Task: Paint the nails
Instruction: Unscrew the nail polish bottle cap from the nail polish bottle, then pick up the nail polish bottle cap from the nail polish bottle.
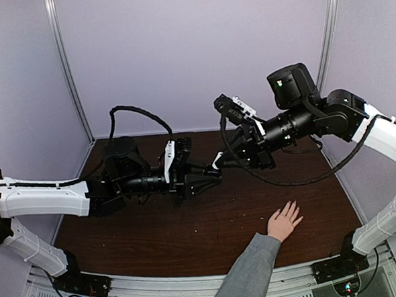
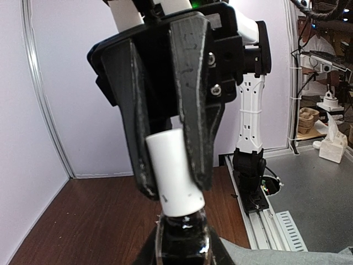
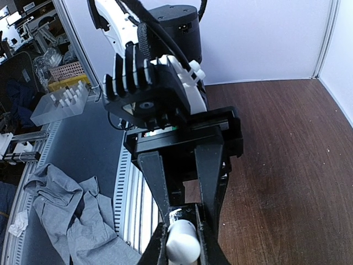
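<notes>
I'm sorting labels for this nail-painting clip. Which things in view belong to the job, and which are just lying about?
Belonging to the job:
- nails on the spread hand
- dark polish bottle, held by the left gripper
- white cap, clamped in the right gripper

Just lying about, off the table:
- crumpled grey cloth
- clear plastic rack

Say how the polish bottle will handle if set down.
The bottle looks like dark glass: probably rigid, slick and breakable. Its tall white cap likely makes it top-heavy and apt to tip.
</notes>
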`<action>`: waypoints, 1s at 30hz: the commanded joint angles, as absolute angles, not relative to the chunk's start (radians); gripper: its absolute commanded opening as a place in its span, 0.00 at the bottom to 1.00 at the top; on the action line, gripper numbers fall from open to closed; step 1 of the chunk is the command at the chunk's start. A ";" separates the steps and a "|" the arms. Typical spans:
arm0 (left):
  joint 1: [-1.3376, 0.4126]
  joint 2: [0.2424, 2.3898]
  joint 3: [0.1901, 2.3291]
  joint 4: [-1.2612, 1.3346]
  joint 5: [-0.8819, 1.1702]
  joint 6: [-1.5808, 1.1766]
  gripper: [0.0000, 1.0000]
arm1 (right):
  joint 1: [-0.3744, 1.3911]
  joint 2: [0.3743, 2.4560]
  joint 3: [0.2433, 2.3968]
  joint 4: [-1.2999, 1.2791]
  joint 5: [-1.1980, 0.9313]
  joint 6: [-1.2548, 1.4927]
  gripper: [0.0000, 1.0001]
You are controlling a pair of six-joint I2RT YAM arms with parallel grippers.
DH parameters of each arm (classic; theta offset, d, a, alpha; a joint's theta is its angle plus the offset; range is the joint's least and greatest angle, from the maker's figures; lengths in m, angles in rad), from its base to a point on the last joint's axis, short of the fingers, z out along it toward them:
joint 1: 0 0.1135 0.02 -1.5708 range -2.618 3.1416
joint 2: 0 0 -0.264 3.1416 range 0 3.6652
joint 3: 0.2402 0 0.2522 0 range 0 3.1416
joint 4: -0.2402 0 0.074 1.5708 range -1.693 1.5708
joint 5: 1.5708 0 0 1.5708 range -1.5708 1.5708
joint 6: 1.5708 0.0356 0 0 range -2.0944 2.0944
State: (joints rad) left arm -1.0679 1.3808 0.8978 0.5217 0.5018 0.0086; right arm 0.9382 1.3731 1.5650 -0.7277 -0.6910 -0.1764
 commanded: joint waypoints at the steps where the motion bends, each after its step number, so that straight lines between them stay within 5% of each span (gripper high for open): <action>1: -1.075 1.387 0.933 0.537 0.577 0.007 0.00 | 0.930 1.329 1.602 -0.733 -0.676 -0.204 0.00; 30: -1.075 1.407 0.974 0.459 0.567 0.022 0.00 | 0.949 1.358 1.666 -0.849 -0.586 -0.259 0.00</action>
